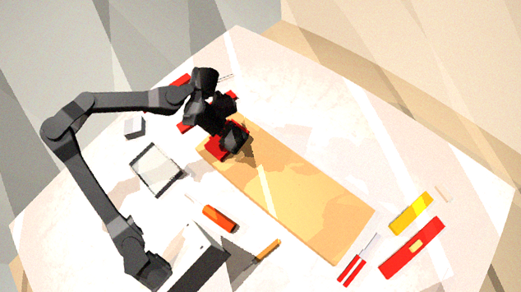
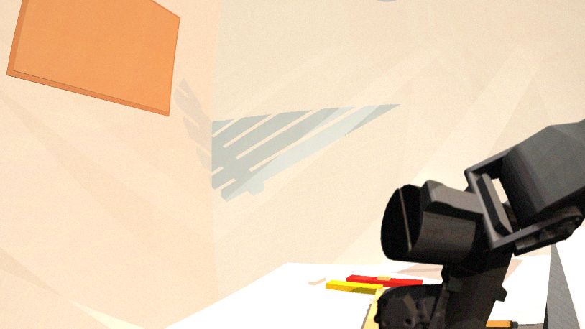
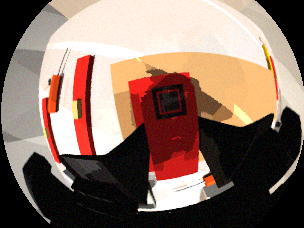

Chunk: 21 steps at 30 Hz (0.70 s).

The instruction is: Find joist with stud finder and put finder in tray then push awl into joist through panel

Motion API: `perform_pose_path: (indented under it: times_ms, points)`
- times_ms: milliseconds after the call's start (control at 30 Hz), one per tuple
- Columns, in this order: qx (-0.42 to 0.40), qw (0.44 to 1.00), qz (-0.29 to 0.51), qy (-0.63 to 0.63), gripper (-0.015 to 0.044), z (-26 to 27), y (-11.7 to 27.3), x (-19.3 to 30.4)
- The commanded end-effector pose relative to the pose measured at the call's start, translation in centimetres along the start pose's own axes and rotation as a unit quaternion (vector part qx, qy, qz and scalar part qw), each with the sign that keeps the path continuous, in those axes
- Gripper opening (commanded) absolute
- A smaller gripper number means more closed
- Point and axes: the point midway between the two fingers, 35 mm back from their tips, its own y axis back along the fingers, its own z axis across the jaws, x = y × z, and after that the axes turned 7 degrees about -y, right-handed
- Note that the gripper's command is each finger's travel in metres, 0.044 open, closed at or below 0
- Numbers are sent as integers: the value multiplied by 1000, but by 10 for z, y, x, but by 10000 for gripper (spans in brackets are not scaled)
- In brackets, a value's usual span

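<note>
Desk (image 1: 99, 276) (image 2: 261, 294) (image 3: 150, 30), pale, holding the following.

Pincer (image 1: 227, 143) (image 2: 438, 312) (image 3: 167, 121), black: closed around the stud finder (image 1: 214, 148) (image 3: 175, 150), a red block with a dark square window. Location: over the end of the wooden board (image 1: 305, 203) (image 2: 372, 314) (image 3: 230, 75) nearest the desk's far corner, top of the overhead view. Contact with the board: cannot tell.

Tray (image 1: 169, 184), shallow, dark-rimmed: between the board and the desk's upper-left edge. Stud finder outside it.

Grey block (image 1: 134, 126): just beside that same edge, near the tray.

Larger orange-handled tool (image 1: 219, 219): lying between the tray and the arm's white stand (image 1: 195, 239).

Smaller orange-handled tool (image 1: 268, 250) (image 2: 499, 324): lying beside the board's long side, near the stand. Which of the two is the awl: cannot tell.

Toward the desk's right-hand corner, beyond the board's other end: one yellow bar (image 1: 410, 213) (image 2: 353, 286); one red level (image 1: 395, 260) (image 2: 402, 281), alongside the bar; one pair of red-handled pliers (image 1: 348, 268), nearest the board.
</note>
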Motion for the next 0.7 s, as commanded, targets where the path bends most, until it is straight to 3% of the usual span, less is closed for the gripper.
perform_pose_path:
  times_ms: [0, 667]
  points:
    - [1, 1000, 0, 0, 0, -12, 0, -1]
    - [2, 1000, 0, 0, 0, -75, 0, -9]
